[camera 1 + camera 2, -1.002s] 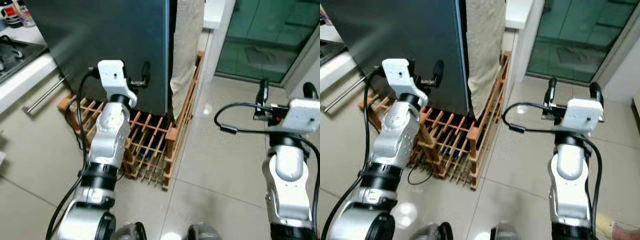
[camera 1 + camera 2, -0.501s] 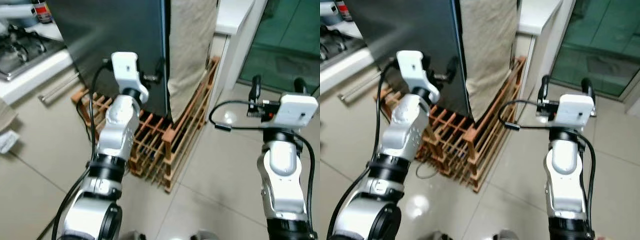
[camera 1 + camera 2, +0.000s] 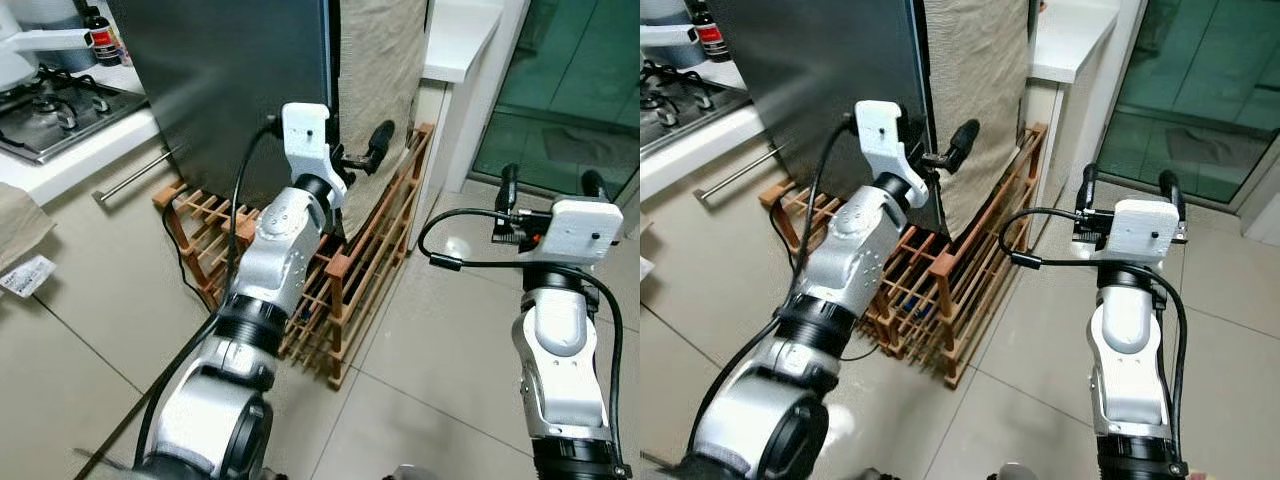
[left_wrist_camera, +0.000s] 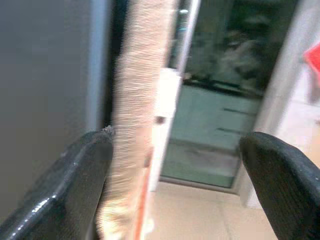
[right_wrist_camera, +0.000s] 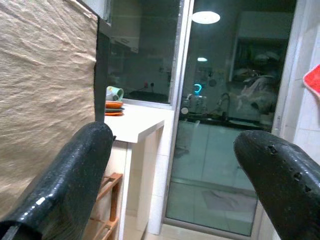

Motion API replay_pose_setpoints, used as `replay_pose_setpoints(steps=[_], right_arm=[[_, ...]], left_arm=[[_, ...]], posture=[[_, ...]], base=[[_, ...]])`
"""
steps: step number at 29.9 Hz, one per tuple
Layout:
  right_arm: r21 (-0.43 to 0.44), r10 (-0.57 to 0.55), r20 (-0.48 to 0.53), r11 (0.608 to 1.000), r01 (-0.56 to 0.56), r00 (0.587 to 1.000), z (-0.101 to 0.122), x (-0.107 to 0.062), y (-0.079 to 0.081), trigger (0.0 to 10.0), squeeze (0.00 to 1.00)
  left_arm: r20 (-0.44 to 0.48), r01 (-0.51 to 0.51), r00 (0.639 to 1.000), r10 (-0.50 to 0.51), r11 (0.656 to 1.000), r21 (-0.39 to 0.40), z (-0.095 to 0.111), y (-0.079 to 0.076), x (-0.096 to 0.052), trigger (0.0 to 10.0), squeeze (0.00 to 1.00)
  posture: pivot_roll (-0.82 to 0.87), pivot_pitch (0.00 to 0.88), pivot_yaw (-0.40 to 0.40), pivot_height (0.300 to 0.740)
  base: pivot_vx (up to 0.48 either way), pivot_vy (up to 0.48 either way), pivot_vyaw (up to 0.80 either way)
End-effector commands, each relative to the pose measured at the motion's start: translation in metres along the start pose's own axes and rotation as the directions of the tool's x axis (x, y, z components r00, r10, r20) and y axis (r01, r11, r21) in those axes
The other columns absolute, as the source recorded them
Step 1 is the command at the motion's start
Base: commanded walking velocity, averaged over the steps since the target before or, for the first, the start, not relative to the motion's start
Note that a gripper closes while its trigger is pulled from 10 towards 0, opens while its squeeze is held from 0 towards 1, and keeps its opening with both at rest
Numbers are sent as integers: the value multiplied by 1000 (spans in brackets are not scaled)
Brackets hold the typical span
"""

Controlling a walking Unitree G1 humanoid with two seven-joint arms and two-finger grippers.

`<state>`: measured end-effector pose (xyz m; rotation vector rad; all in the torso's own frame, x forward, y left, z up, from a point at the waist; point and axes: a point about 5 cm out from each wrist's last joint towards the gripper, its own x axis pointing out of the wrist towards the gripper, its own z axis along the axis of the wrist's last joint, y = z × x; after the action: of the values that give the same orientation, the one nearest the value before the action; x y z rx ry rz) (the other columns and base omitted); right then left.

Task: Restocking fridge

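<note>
The dark grey fridge [image 3: 230, 80] stands shut straight ahead, with a beige cloth [image 3: 380, 60] hanging down its right side. My left gripper [image 3: 940, 150] is raised at the fridge's front right edge, open; in the left wrist view its fingers [image 4: 75, 185] stand on either side of that edge and the cloth [image 4: 135, 125]. My right gripper [image 3: 550, 185] is held up to the right over the floor, open and holding nothing; its fingers [image 5: 65, 185] face a white counter and a glass door.
A wooden wine rack [image 3: 340, 280] wraps around the fridge's foot. On the left are a gas stove [image 3: 50, 105], a bottle [image 3: 97, 35] and a cabinet handle [image 3: 135, 175]. A white counter [image 3: 460, 40] and a glass door [image 3: 570, 80] lie to the right, past tiled floor.
The camera has shifted, bringing more of the stove into view. My left gripper has moved right from the fridge's front face to its right edge by the cloth. The right arm holds its pose.
</note>
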<state>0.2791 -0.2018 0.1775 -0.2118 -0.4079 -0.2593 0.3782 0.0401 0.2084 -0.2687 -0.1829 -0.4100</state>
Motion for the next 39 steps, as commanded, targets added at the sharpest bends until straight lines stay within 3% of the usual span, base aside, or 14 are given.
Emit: replay_pose_setpoints(steps=[1,8,17,31,39], right_arm=[[6,1,8,1000,-1,1000,1,1,2,10000,227],[0,1,5,1000,-1,1000,1,-5,1,10000,227],[-10,-4,-10,1000,4,1000,0,-15,0,10000,224],[-33,-21,-79,999,18,997,1,-47,-10,10000,227],[-50,-22,-97,999,17,995,3,-52,-14,10000,227]], left_arm=[[13,-22,1000,22,1000,16,5,-2,6,10000,0],[5,-97,995,97,995,37,8,6,12,10000,0],[-8,-21,1000,21,999,24,1,-14,19,10000,0],[15,-50,999,50,999,-3,12,-15,27,10000,0],[21,-170,985,171,984,-43,15,-1,28,10000,0]], posture=[[-233,37,80,732],[-248,58,87,732],[-265,115,102,732],[-300,205,111,732],[-315,218,106,732]], base=[[0,0,0],[0,0,0],[0,0,0],[0,0,0],[0,0,0]])
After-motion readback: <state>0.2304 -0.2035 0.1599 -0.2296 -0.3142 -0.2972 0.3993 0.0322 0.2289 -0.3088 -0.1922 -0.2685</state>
